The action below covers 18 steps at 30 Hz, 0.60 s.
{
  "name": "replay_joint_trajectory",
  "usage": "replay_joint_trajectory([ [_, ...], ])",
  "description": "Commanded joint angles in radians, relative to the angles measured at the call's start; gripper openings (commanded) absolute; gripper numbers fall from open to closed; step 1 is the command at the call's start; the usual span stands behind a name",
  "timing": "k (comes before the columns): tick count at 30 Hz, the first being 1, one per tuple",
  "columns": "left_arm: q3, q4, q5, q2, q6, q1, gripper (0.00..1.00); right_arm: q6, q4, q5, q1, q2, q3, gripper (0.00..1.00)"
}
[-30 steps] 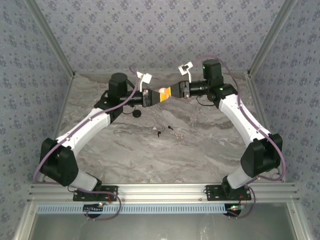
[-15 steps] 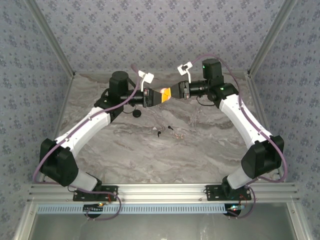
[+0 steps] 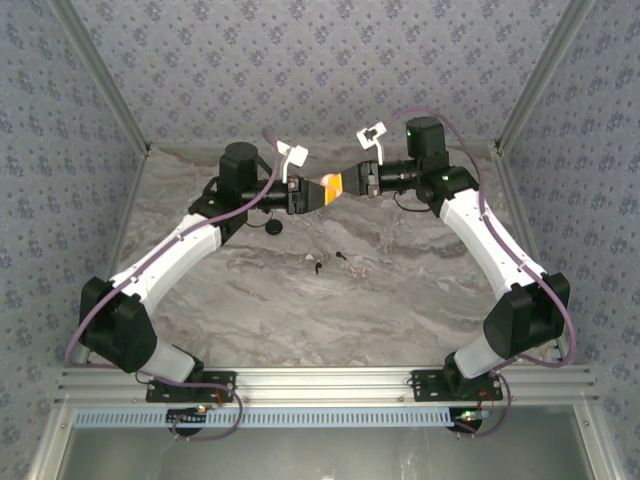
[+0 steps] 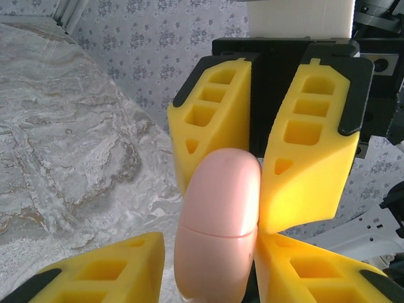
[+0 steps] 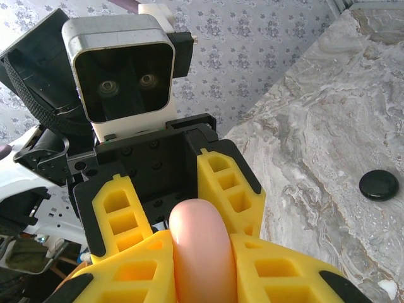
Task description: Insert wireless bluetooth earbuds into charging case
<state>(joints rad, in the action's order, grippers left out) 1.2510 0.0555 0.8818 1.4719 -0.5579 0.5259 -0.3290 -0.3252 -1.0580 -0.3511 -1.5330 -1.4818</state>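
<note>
**A:** So, what has hold of what?

**B:** The right claw (image 5: pixel 202 271) pinches the pink case (image 4: pixel 219 214) at 1 end, and the left claw is open around the other. They meet tip to tip, with the case hanging in the air between them. Its seam looks shut, and I cannot tell which half is the lid.

**A:** And the earbuds?

**B:** The 2 earbuds (image 3: pixel 318 266) are down on the table (image 3: pixel 250 300), below both claws and back toward the bases, well apart from either. They lie near each other. A black disc (image 3: pixel 273 226) sits under the left wrist, behind its fingertips.

**A:** What could go wrong?

**B:** Mostly the shell. It looks smooth and rounded, and the pads press on curved sides, so I think it could squirt out if the right claw squeezes harder or pulls off-axis.

**A:** And if the 2 pull apart?

**B:** If the right claw's grip slips, the case drops. It would fall close to the earbuds and could knock them away. The right claw holds just 1 end, and the case may tilt or twist in its pads.

**A:** Anything else?

**B:** The fingertips are crowded together, so a small misalignment could make them clash.
</note>
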Motion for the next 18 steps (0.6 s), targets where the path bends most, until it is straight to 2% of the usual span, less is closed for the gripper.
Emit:
replay_joint_trajectory([
  [1,0.009,0.026,-0.011,-0.012,-0.001,0.006,0.41,-0.018,0.023,-0.016,0.003,0.033,-0.025,0.23],
  [9,0.007,0.062,-0.008,-0.002,-0.022,0.008,0.4,-0.013,0.023,-0.022,-0.002,0.032,-0.018,0.23],
  [15,0.009,0.055,0.0,0.004,-0.014,0.009,0.13,-0.009,0.015,-0.012,-0.002,0.034,-0.02,0.24],
  [18,0.019,0.012,-0.019,0.003,0.019,0.011,0.1,0.007,-0.01,0.013,-0.002,0.044,-0.02,0.28],
])
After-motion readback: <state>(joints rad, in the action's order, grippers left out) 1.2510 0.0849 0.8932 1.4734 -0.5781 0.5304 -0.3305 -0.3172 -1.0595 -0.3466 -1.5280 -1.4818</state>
